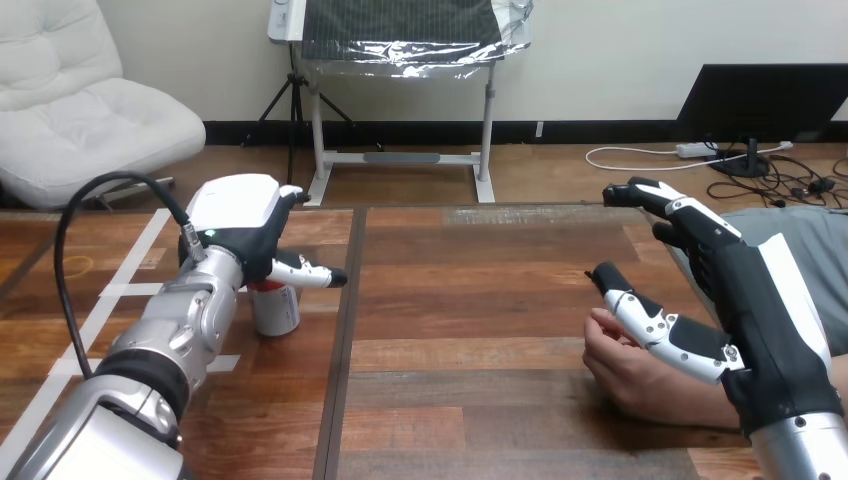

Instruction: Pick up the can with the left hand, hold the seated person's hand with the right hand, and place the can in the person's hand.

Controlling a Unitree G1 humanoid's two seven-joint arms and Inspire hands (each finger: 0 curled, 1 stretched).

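While the right hand point(760, 300) stands wide open, fingers straight and pointing away across the wooden table point(480, 300), its thumb lies over the person's hand point(625, 365), which rests on the table at the view's right. The can point(277, 312) stands upright directly beneath the left hand point(240, 215); whether that hand grips it cannot be told. The left forearm slants in from the lower left, the hand's white back upward.

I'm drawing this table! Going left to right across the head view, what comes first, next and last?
The robot's left arm → can → person's hand → robot's right arm.
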